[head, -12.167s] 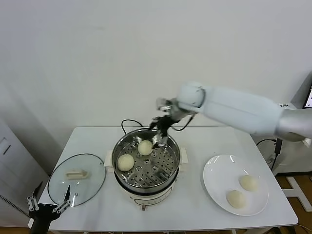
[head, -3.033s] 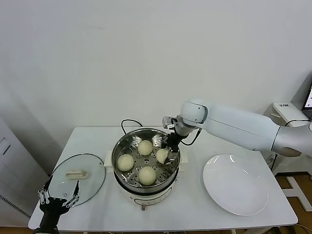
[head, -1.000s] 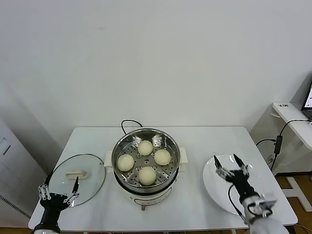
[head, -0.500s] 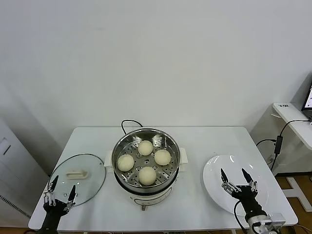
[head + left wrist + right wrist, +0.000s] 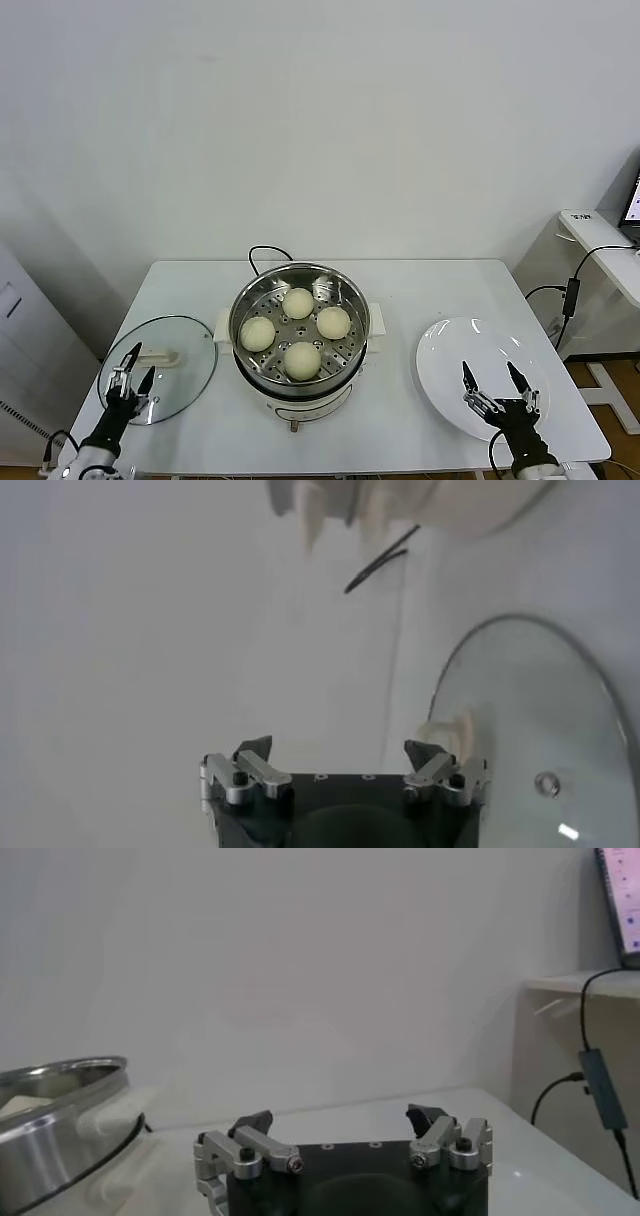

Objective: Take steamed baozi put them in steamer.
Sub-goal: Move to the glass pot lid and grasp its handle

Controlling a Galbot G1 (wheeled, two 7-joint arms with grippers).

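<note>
The steel steamer stands at the middle of the white table, and its rim shows in the right wrist view. Several cream-white baozi lie on its perforated tray. My right gripper hovers open and empty over the near part of the white plate; its jaws stand wide apart in the right wrist view. My left gripper is open and empty at the near edge of the glass lid. In the left wrist view the left gripper shows nothing between its fingers.
The glass lid with its cream knob lies flat at the table's left. A black power cord runs behind the steamer. A side desk with a cable stands at the right.
Both grippers have sunk over the last second. The right one drew back from the plate's middle. The baozi stay put in the steamer.
</note>
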